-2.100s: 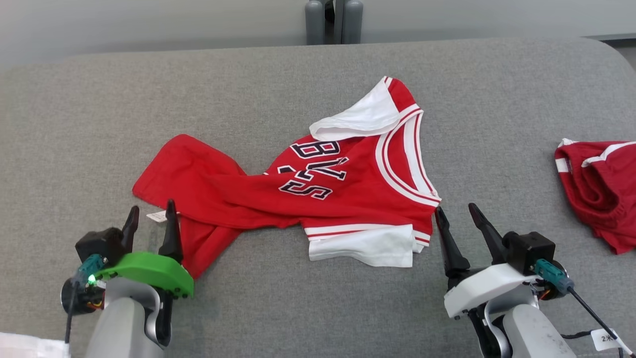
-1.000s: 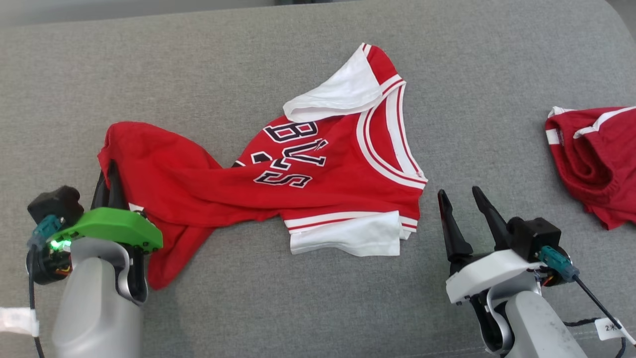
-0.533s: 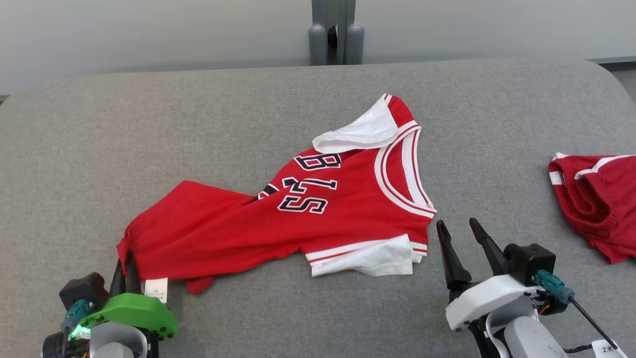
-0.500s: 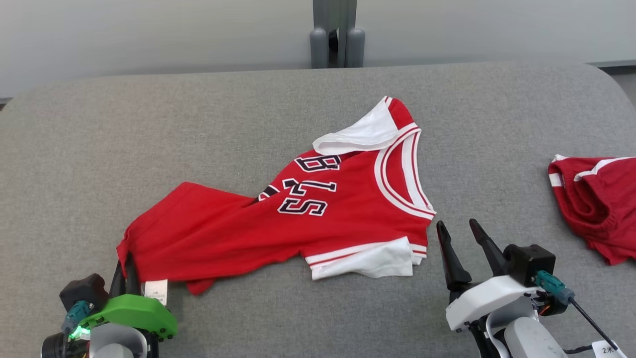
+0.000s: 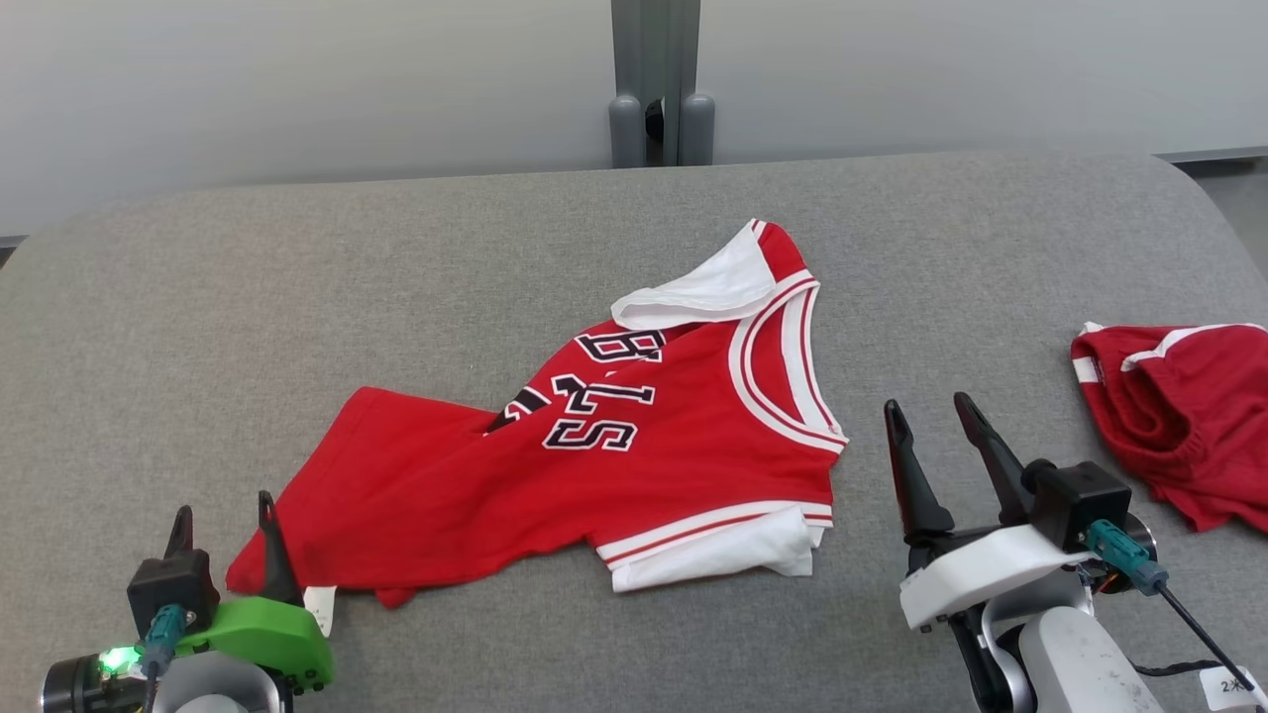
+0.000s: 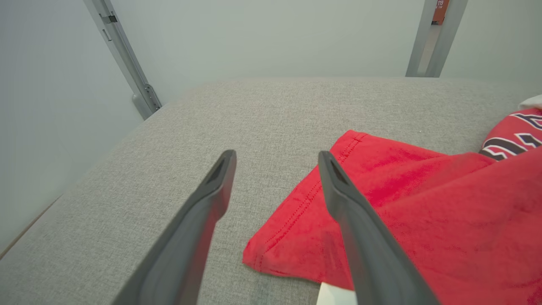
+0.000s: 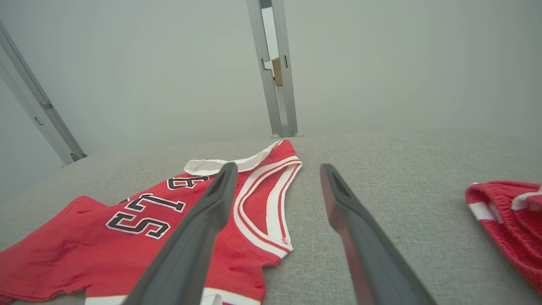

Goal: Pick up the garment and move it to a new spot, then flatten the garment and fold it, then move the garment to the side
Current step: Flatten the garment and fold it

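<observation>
Red jersey (image 5: 594, 465) on gray table (image 5: 297, 297); L pincer (image 5: 223, 507) wide, at hem.

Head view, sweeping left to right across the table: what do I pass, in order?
left gripper, open → red jersey, lying on the grey surface → right gripper, open → second red garment at the right edge

This looks like a robotics lab or test cell rather than a home. A wide, round-cornered worktop (image 5: 248, 317) covered in grey woven fabric stands against plain pale grey partition panels (image 5: 297, 89) held by slim grey metal posts (image 5: 654, 59), and a white paper tag (image 5: 1228, 683) hangs on the robot's black wrist cable.
</observation>
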Available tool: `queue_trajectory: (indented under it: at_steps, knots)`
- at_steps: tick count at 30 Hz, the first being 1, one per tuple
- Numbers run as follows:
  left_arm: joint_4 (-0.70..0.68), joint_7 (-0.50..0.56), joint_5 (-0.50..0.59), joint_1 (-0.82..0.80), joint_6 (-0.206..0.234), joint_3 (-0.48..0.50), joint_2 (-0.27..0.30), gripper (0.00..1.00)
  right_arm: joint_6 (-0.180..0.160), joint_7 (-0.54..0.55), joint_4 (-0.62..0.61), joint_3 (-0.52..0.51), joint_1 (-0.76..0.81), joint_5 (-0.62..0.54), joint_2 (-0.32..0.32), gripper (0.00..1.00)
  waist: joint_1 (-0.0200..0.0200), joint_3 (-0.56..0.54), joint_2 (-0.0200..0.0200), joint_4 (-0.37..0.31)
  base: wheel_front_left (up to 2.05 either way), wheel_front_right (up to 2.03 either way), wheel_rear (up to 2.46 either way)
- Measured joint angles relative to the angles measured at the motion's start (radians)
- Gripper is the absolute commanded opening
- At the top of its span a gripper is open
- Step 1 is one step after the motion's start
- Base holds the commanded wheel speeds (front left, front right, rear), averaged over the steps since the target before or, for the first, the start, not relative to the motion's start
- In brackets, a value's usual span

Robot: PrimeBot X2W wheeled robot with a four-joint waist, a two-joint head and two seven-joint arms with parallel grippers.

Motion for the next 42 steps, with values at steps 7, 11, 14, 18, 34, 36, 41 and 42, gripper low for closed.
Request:
queue_trajectory:
  at_steps: [7,11,14,18,34,36,41,42]
  knots:
    - [-0.035,0.0,0.027,0.07,0.009,-0.03,-0.005,1.0,0.0,0.0,0.008,0.024,0.02,-0.049,0.0,1.0,0.0,-0.017,0.0,-0.002,0.0,0.0,0.0]
    - [-0.045,0.0,0.027,0.089,0.01,-0.04,-0.009,1.0,0.0,0.0,0.031,0.043,0.033,-0.06,0.0,1.0,0.0,-0.019,0.0,0.0,0.0,0.0,0.0]
    - [-0.052,0.0,0.026,0.09,0.013,-0.043,-0.011,1.0,0.0,0.0,0.059,0.056,0.04,-0.081,0.0,1.0,0.0,-0.017,0.0,0.004,0.0,0.0,0.0]
    - [-0.057,0.0,0.024,0.09,0.013,-0.046,-0.014,1.0,0.0,0.0,0.139,0.073,0.056,-0.104,0.0,1.0,0.0,-0.012,0.0,0.013,0.0,0.0,0.0]
    - [-0.063,0.0,0.006,0.085,-0.002,-0.066,-0.023,1.0,0.0,0.0,0.341,0.159,0.013,-0.115,0.0,1.0,0.0,0.029,0.0,0.067,0.0,0.0,0.0]
    - [-0.064,0.0,0.006,0.084,-0.005,-0.066,-0.023,1.0,0.0,0.0,0.346,0.168,0.012,-0.095,0.0,1.0,0.0,0.034,0.0,0.072,0.0,0.0,0.0]
    - [-0.065,0.0,0.006,0.077,-0.009,-0.066,-0.024,1.0,0.0,0.0,0.336,0.192,-0.001,-0.045,0.0,1.0,0.0,0.047,0.0,0.08,0.0,0.0,0.0]
    - [-0.066,0.0,0.006,0.075,-0.01,-0.066,-0.024,1.0,0.0,0.0,0.331,0.194,-0.005,-0.044,0.0,1.0,0.0,0.049,0.0,0.081,0.0,0.0,0.0]
